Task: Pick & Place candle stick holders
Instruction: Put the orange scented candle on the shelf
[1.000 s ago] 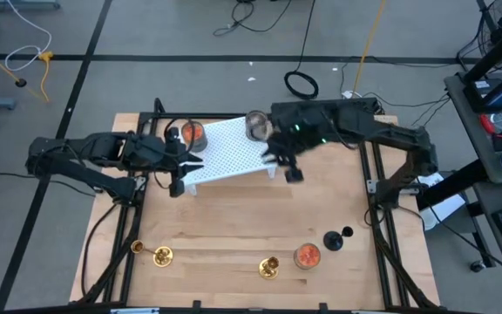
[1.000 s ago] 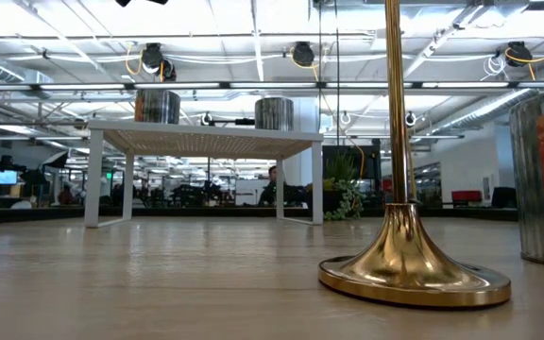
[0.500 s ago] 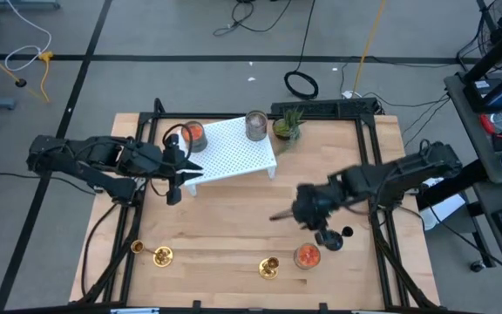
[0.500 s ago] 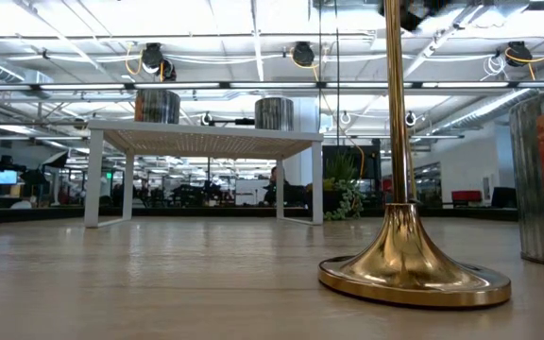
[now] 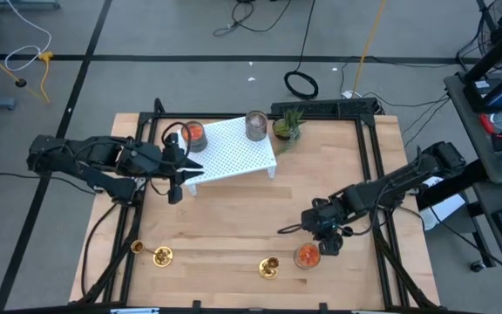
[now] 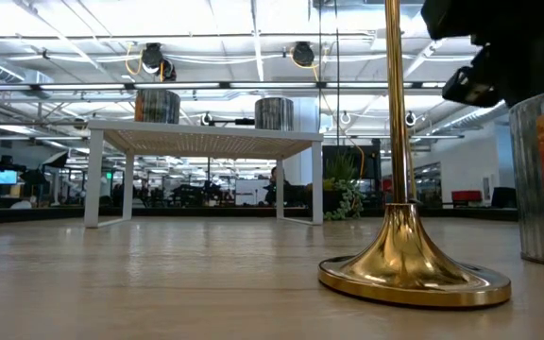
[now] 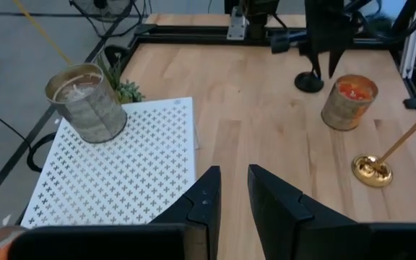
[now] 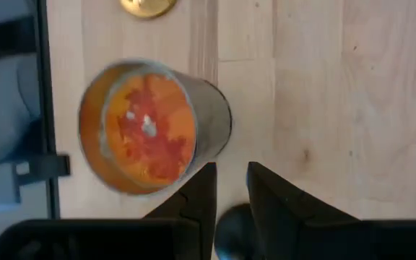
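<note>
right gripper (image 8: 230,189): fingers slightly apart, empty, beside orange glass cup (image 8: 146,126) | left gripper (image 7: 233,191): slightly apart, empty, over white rack (image 7: 121,170) | greyish cup (image 7: 85,102) on rack

From above, my right arm hides the black stemmed holder (image 7: 310,81); the low view crops the brass stem (image 6: 397,104).

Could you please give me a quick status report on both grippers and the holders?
Right gripper beside orange glass cup, empty. Left gripper idle beside white rack. Black holder close behind the cup.
</note>
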Tool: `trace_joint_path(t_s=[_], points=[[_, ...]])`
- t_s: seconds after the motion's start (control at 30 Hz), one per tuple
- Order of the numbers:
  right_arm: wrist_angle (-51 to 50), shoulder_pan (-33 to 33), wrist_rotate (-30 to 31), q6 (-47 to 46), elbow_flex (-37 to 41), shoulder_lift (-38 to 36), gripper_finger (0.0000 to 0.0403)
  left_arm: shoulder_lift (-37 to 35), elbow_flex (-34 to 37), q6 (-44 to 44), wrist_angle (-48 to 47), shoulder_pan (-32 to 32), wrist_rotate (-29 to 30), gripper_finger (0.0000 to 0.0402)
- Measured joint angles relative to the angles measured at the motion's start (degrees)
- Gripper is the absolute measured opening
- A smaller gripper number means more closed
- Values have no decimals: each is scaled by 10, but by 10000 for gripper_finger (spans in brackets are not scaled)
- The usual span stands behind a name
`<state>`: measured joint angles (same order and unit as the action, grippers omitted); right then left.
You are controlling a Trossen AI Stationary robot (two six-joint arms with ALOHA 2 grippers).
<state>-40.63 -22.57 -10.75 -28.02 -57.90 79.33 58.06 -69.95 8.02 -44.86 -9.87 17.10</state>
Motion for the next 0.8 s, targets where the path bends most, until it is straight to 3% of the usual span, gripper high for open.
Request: trace_joint_path(t_s=[0.2,0.5,0.67,0.8], points=[[66,0,-16,-48,18,0,75,0,0,-3,2,0,0,76],[75,0,-17,-69,44,0,75,0,0,-3,2,0,0,76],[96,0,-29,-25,45,0,72,0,0,-3,2,0,0,76],[93,4,-28,15,45,0,44,0,0,-3,2,0,9,76]])
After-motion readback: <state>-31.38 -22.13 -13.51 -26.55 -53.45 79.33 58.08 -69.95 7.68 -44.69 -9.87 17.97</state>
